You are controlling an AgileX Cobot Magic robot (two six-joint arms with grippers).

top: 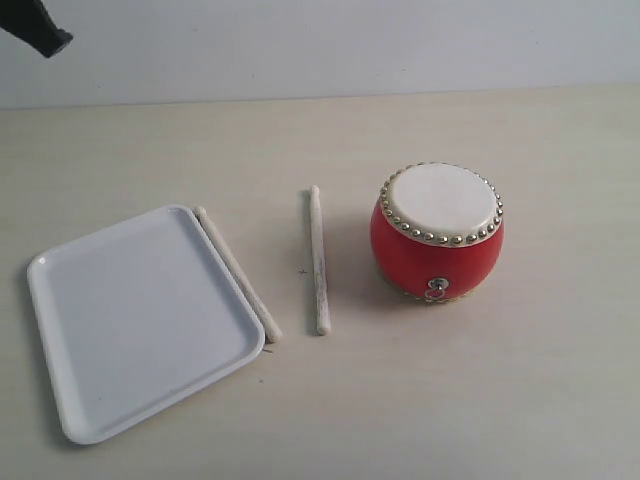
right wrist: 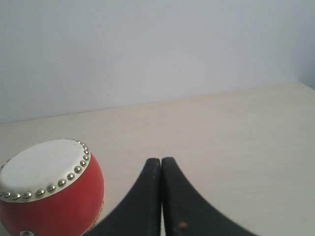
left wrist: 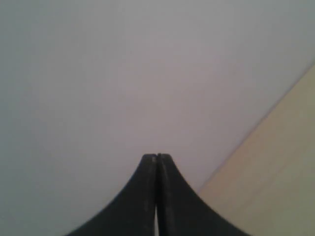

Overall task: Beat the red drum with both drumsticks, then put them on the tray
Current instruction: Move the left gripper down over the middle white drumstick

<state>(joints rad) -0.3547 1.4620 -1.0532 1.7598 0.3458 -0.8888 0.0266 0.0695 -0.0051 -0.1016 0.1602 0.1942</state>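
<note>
Lying flat on the worktop [top: 540,380], the 2 drumsticks are not yet taken up. The first drumstick [top: 238,272] rests along the tray's [top: 135,320] right rim. The second drumstick [top: 318,258] sits between the tray and the upright red drum [top: 437,235], apart from both. They look light, stiff, smooth and prone to roll, so a firm pinch across the shaft near 1 end seems best. The left end effector [left wrist: 157,162] and right end effector [right wrist: 161,164] each have jaws pressed together, holding nothing.

Left gripper [left wrist: 157,156], right gripper [right wrist: 161,160]: jaws pressed together.
</note>
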